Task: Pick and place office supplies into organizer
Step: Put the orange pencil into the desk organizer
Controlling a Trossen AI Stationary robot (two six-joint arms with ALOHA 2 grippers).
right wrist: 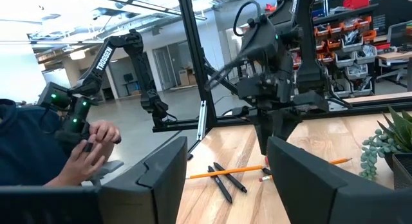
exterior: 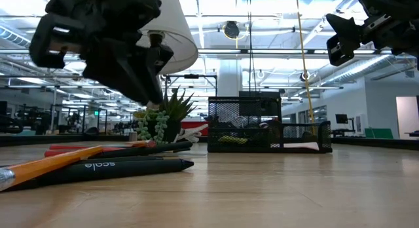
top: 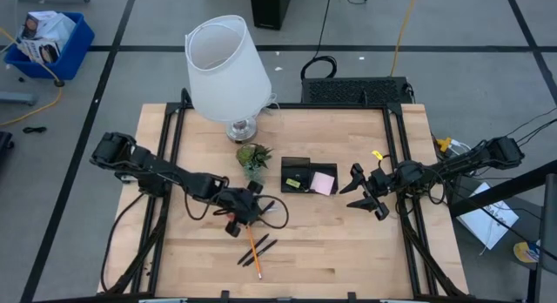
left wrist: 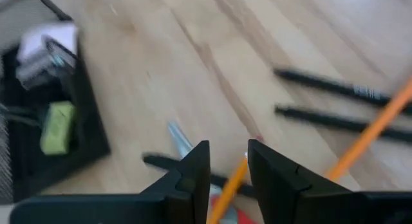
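The left hand [top: 246, 218] hovers slightly parted and empty above the orange pencil [top: 253, 252]. At three o'clock of the organizer [top: 297, 175], the right hand [top: 361, 191] hangs half open, empty.

The table [top: 348, 242] is pale wood with a visible grain and a smooth, slightly shiny finish. The organizer [exterior: 268, 126] is black wire mesh, apparently metal. The lamp [top: 228, 72] has a matt white shade on a shiny metallic base. The black pens [exterior: 111, 168] look like smooth matt plastic. The left tool [left wrist: 228, 169] is matt black plastic.
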